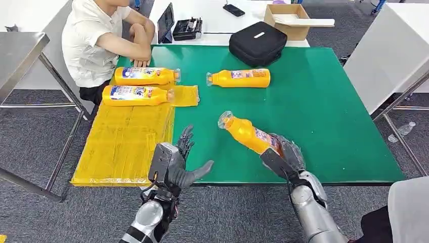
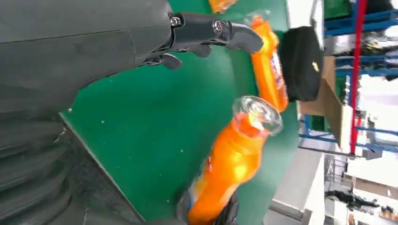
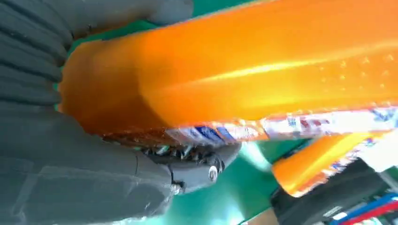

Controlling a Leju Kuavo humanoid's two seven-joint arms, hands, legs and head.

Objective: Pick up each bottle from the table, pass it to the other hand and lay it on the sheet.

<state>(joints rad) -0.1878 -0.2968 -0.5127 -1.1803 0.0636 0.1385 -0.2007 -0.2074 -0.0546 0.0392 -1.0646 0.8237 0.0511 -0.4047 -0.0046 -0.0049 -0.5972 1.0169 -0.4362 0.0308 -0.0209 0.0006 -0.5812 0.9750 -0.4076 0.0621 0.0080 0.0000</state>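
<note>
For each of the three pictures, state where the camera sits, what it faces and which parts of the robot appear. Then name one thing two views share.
Head view: high on the body, looking down at the green table; left hand and right hand show.
Left wrist view: behind the left hand, facing the held bottle.
Right wrist view: behind the right hand, close on that bottle.
Shared: the held bottle.

Both arms are silver metal with rounded, shiny segments near the wrists. The left hand has a flat grey plate on its back, a thick grey thumb and darker, jointed fingers with small silver screws. The right hand has a dark grey ribbed cover, and a silver screw sits on one of its fingers.
</note>
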